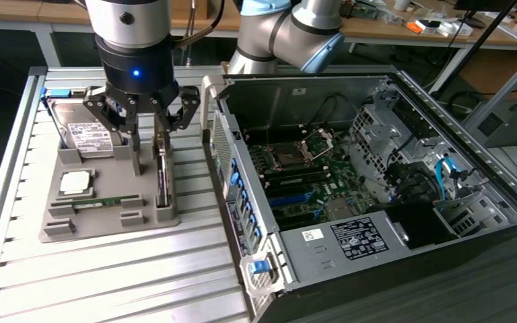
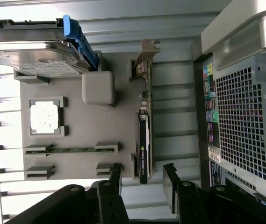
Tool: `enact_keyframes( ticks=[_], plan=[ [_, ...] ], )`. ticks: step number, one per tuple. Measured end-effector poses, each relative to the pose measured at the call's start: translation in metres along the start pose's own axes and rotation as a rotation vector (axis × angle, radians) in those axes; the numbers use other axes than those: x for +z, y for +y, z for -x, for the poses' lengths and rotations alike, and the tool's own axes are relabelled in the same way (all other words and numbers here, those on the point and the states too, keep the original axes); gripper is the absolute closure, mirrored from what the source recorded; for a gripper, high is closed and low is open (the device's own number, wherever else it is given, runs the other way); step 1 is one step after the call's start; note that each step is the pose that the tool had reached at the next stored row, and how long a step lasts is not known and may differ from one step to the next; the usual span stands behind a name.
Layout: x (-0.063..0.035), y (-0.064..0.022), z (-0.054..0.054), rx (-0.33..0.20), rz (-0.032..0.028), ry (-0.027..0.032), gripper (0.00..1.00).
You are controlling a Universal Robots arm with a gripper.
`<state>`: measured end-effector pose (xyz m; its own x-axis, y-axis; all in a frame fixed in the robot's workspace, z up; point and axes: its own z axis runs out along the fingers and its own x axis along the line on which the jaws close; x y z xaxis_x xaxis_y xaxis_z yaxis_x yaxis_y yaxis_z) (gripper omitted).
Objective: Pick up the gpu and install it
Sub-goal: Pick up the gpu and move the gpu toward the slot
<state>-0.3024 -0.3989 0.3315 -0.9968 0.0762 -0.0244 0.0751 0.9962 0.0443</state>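
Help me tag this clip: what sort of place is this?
Probably a robotics lab or workshop: an open computer case lies on a slatted metal table, a grey parts tray beside it, cluttered desks behind.

A slatted aluminium table (image 1: 106, 276) is seen in the exterior view. A grey moulded tray (image 1: 92, 229) is laid flat on it toward ten o'clock. An opened computer case (image 1: 281, 101) is set on its side at three o'clock, near the tray, with a strip of bare slats between them.

Silver arm (image 1: 281, 37), pale-blue joint cap (image 1: 263, 7); black gripper (image 1: 149, 136), blue light (image 1: 134, 73), black fingers (image 2: 171, 179).
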Motion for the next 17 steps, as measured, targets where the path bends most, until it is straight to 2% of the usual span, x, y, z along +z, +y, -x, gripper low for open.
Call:
enact_keyframes(
  ticks=[17],
  plan=[
    [0.0070,-0.0003,-0.0002,0.000,-0.0001,0.0000,0.52]
  ],
)
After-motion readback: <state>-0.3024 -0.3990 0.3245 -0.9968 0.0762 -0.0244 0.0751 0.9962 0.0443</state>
